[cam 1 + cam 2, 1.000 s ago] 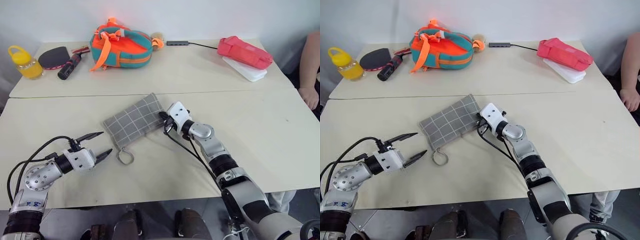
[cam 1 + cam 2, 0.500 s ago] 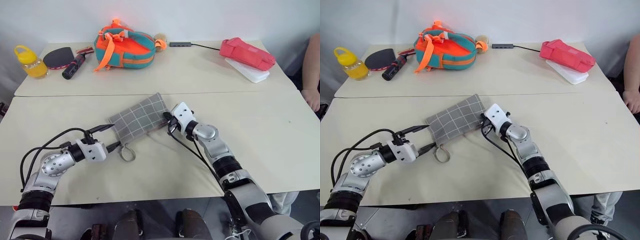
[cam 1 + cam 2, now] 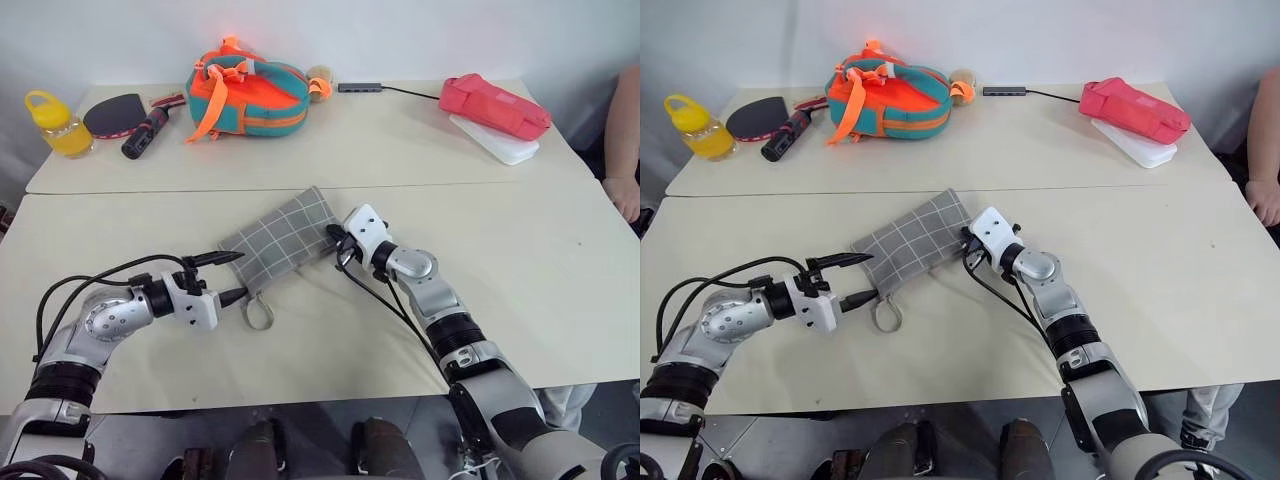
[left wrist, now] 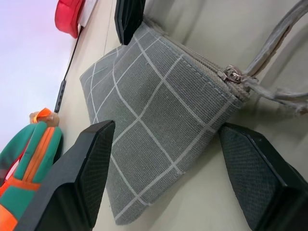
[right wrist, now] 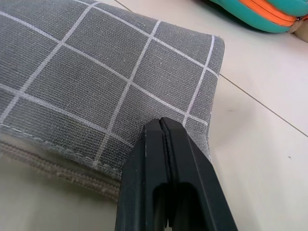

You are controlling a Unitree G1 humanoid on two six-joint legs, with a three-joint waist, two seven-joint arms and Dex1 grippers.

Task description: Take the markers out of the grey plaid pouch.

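Observation:
The grey plaid pouch lies flat near the middle of the table, its zipper closed, with the metal pull and a grey loop strap at its near end. My left gripper is open, and its two black fingers stand on either side of that near corner of the pouch without touching it. My right gripper is shut, and its tips press on the pouch's opposite corner by the zipper edge. The markers are hidden.
At the back stand an orange-teal bag, a pink-red pouch on a white box, a yellow bottle, a paddle and a black-and-red cylinder. A person's arm is at the right edge.
My left gripper has moved in toward the pouch and rolled; its open fingers now flank the pouch's near corner. The right gripper and the pouch have stayed put.

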